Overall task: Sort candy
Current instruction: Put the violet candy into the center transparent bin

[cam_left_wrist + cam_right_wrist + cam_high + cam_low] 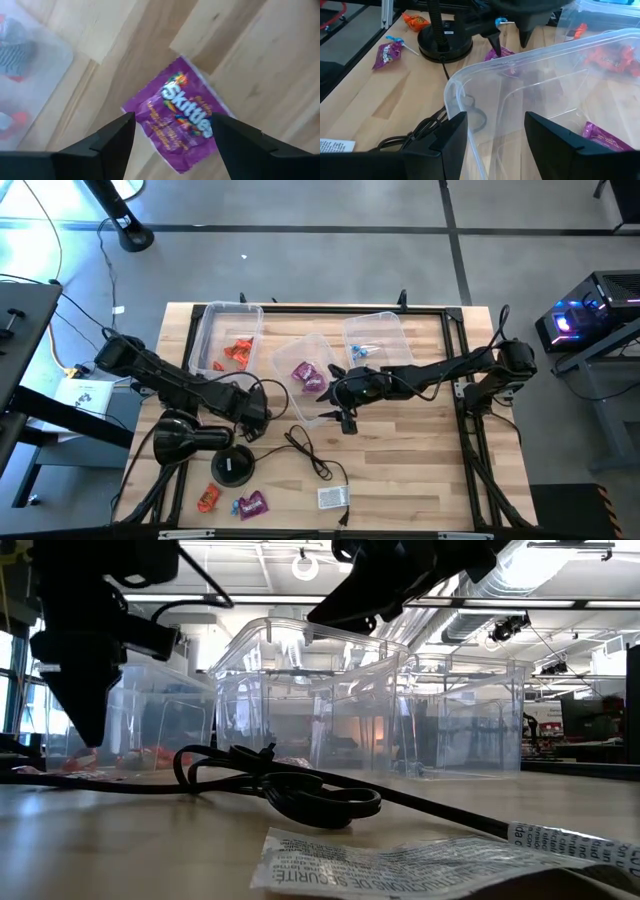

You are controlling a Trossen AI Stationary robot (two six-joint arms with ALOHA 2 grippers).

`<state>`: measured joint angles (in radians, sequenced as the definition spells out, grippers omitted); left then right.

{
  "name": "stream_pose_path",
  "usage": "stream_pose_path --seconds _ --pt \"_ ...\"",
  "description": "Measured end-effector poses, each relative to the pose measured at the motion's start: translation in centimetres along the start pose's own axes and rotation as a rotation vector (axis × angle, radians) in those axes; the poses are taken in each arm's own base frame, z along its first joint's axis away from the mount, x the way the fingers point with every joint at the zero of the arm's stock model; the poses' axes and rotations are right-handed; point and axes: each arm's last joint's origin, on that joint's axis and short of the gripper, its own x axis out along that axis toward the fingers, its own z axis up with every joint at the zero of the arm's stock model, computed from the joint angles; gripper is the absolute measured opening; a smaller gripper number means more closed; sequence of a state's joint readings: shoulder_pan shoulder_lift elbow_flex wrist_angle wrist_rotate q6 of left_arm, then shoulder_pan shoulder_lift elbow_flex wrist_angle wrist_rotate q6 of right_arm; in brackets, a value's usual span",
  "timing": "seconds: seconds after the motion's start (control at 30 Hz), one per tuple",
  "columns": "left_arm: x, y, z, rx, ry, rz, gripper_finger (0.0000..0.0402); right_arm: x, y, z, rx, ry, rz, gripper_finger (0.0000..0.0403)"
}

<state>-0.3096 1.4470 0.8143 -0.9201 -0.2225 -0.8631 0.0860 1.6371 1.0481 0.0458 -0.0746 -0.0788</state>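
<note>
A purple candy packet [175, 122] lies flat on the wooden table beside the left bin [225, 340]. My left gripper [172, 120] points down over it, open, one finger on each side; I cannot tell whether they touch it. The right wrist view shows the same gripper [507, 42] above the packet [502, 52]. Orange candy lies in the left bin, purple candy [308, 376] in the middle bin [300, 350], blue candy [362, 351] in the right bin [378, 330]. My right gripper [495, 120] hovers open over the middle bin's near rim.
Orange [208, 498], blue [235, 507] and purple [252, 503] candies lie loose at the near left. A black round base [233, 467] stands close to them. A white paper label with a looped black cable [305, 445] lies near the front edge.
</note>
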Motion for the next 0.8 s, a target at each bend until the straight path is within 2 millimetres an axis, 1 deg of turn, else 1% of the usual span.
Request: stream_pose_path --seconds 0.1,0.23,0.43,0.63,0.8 --pt "1.0 -0.4 0.0 -0.007 0.028 0.037 0.0257 0.0 0.0 0.0 0.000 0.005 0.000 0.0193" --pt "2.6 -0.9 0.0 0.036 0.084 0.092 0.0257 0.0 0.0 0.0 0.000 0.006 0.000 0.0193" --pt "4.0 -1.5 0.0 0.045 0.124 0.138 0.0257 0.0 0.0 -0.1 0.012 0.009 0.000 0.0193" --pt "4.3 -1.9 0.2 0.031 0.155 0.074 0.0257 0.0 0.0 -0.1 0.023 0.012 0.000 0.0193" --pt "4.3 -2.2 0.3 0.031 0.229 -0.045 0.0249 0.0 0.0 -0.1 0.024 0.020 0.001 0.0193"
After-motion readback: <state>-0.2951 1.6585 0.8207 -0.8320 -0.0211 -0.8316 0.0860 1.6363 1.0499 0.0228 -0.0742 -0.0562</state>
